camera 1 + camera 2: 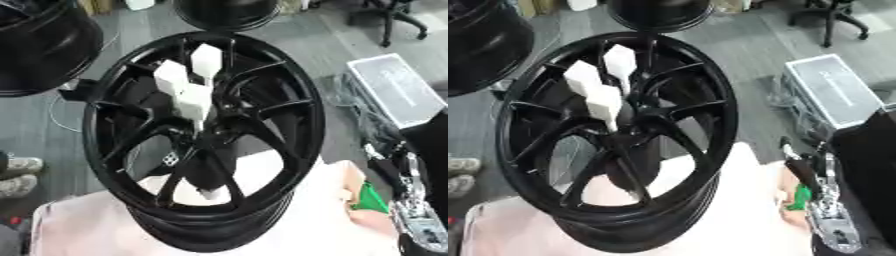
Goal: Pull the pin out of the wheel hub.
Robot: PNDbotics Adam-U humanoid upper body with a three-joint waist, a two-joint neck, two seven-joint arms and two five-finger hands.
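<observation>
Blk wheel hub (206, 140), white pins (194, 100), pale pink table (737, 220).

1. Three white pins (186, 85) crowd the centre of the wheel hub (206, 132), close together.
2. Black spokes (262, 107) fan outward, leaving open gaps between them.
3. The right hand (820, 192) sits beside the rim's lower right.
4. A silver case (398, 87) blocks the floor farther right.
</observation>
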